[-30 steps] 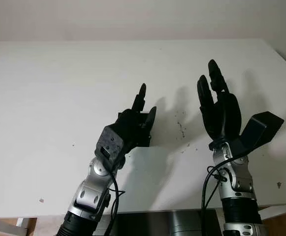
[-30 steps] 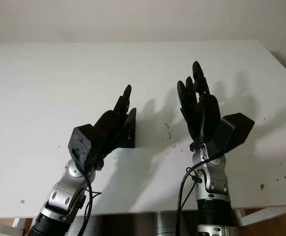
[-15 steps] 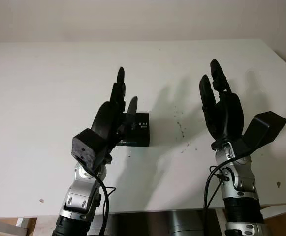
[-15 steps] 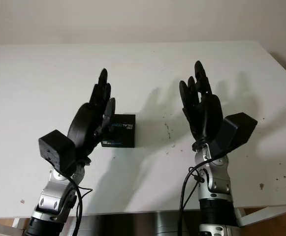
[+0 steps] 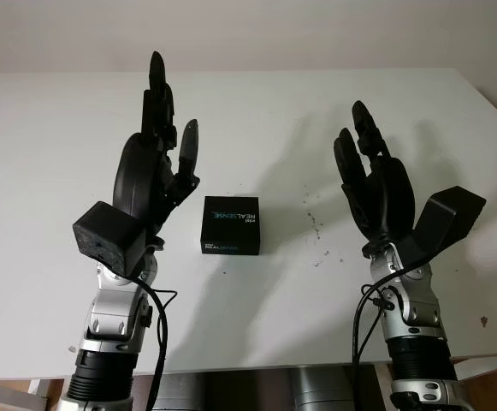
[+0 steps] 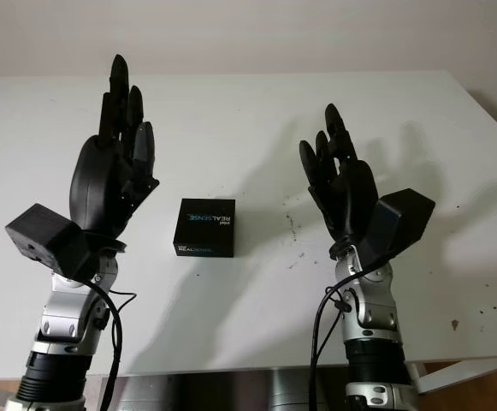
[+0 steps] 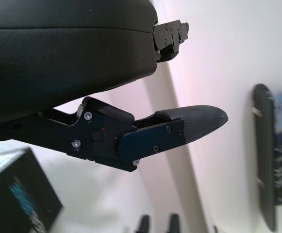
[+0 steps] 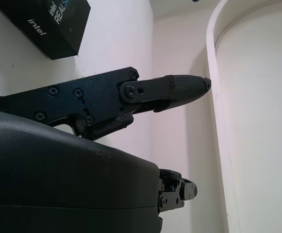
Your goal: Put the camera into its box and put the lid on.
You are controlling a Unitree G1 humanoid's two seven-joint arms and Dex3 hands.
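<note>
On the white bench (image 5: 334, 103), centre, sits the closed black box (image 5: 230, 225), lid on, printed top up, long axis roughly across. No camera seen outside it. Left hand (image 5: 150, 167) raised just beside the box's left edge, open, holding nothing; it's the nearer one. Right hand (image 5: 375, 193) raised further off to the right, open, empty. Nothing between either hand and box.

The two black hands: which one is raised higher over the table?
The left hand, on the box's left side: its fingers are well above the table top. The right hand sits lower. Both are open and hold nothing.
</note>
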